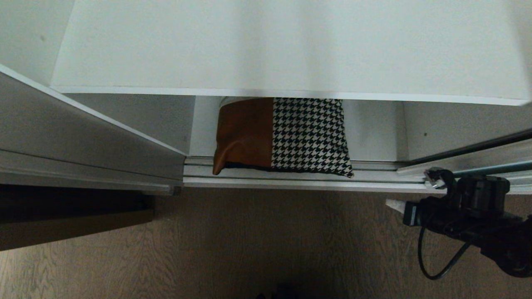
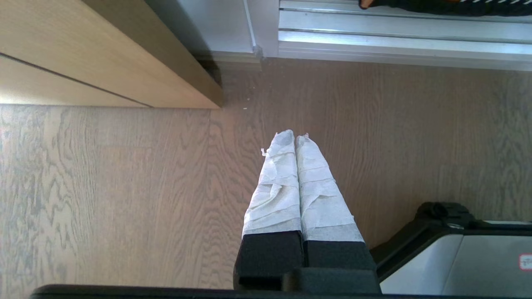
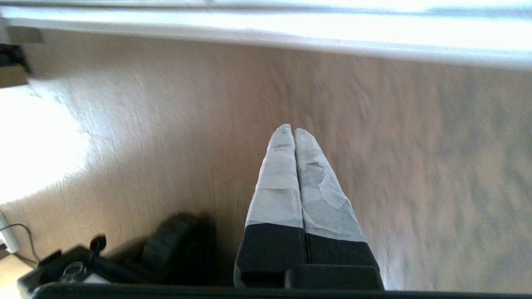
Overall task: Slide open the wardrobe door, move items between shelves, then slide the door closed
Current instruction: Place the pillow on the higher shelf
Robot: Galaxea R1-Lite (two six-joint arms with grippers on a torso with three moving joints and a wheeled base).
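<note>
The right end effector (image 3: pixel 289 131) has its taped fingers pressed together on nothing and hangs over the wooden floor (image 1: pixel 266 241) just in front of the wardrobe's bottom track (image 1: pixel 291 178), off to the right of the cushion (image 1: pixel 282 135), probably on its way up to work. The left end effector (image 2: pixel 295 137), likewise closed and empty, points at the floor near the track. The cushion stands in the open gap on the lowest shelf (image 1: pixel 374 133), under a white shelf (image 1: pixel 286 45), its lower edge overhanging the track, so the sliding door (image 1: pixel 478 164), apparently pushed aside to the right of the cushion, looks unable to close until the cushion is moved.
</note>
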